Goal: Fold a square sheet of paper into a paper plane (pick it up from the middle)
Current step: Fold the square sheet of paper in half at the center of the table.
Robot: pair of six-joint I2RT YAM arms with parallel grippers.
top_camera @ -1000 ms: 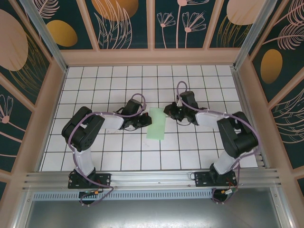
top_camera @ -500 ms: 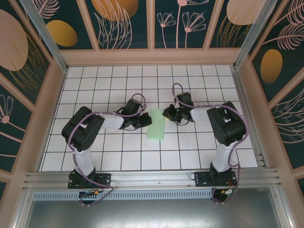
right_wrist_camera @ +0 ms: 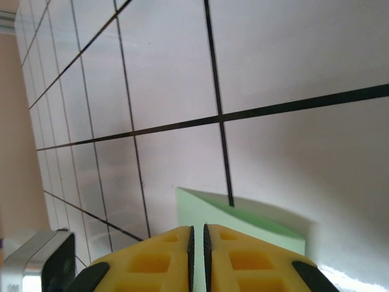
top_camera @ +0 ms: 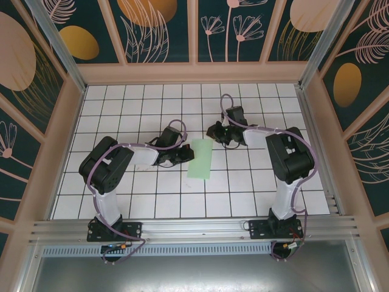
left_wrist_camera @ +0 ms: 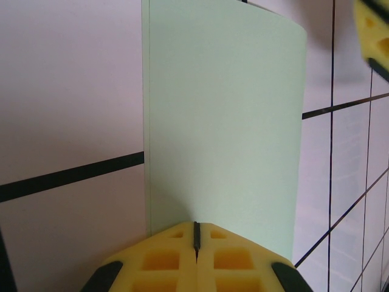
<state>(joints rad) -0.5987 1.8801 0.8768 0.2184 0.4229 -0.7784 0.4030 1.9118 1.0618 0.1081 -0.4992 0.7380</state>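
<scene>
Now the paper (top_camera: 201, 158) lies mid tabletop (top_camera: 121, 198), long axis running near-to-far, between clenched left jaws touching its left edge and slightly open right jaws at its far right corner.

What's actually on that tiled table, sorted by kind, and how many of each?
Black robot arms: 2, the left arm and the right arm
Pale green sheet of paper, folded to a narrow strip: 1
Total: 3
</scene>
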